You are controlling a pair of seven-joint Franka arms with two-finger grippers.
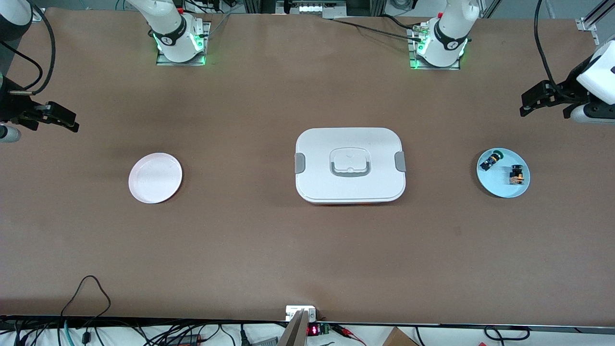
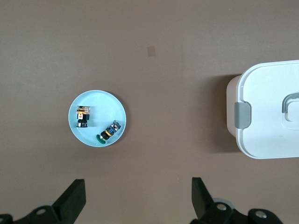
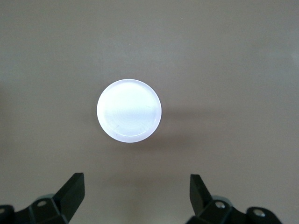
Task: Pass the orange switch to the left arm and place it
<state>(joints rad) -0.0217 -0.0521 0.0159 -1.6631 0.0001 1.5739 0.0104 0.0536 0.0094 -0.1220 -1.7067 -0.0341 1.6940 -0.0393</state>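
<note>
The orange switch (image 1: 517,174) (image 2: 83,116) lies on a light blue plate (image 1: 499,186) (image 2: 103,106) toward the left arm's end of the table. The white box (image 1: 350,166) (image 2: 268,116) sits closed at the table's middle, between the two plates. My left gripper (image 1: 529,103) (image 2: 138,196) hangs open and empty in the air over bare table beside the blue plate. My right gripper (image 1: 67,120) (image 3: 137,193) hangs open and empty over bare table beside a white plate (image 1: 155,178) (image 3: 129,110) at the right arm's end.
A black switch with a green cap (image 1: 491,160) (image 2: 109,131) shares the blue plate, farther from the front camera than the orange one. Cables and a small display run along the table's front edge (image 1: 307,322). Brown table shows around the box.
</note>
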